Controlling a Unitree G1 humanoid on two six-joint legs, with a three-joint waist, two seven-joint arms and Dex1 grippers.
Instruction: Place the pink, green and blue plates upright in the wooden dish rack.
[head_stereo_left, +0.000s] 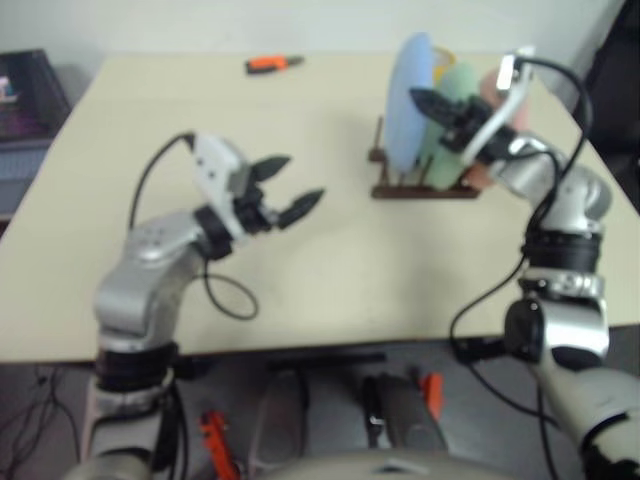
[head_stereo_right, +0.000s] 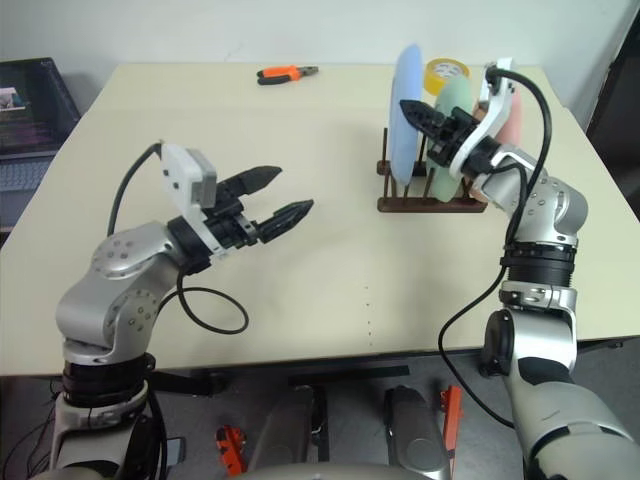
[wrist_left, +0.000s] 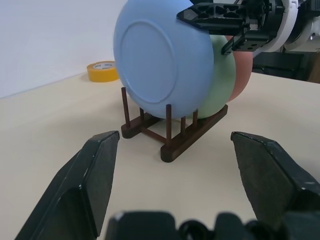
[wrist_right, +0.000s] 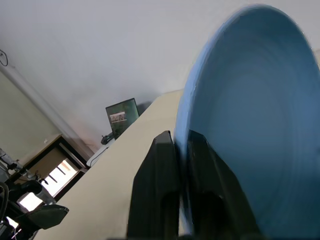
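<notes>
Just above its slot in the rack at the bench's far right, the blue plate is held upright beside the green and pink ones. My right gripper sits on its rim, fingers close either side — lowering the plate, I judge. Next: seat the plate in the rack, then open fully and back off without tipping it. My left gripper hangs apart, empty.

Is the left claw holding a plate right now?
No: the left claw hangs open and empty over the table, while the blue plate is held upright by the right claw, not yet settled in the wooden dish rack.
</notes>
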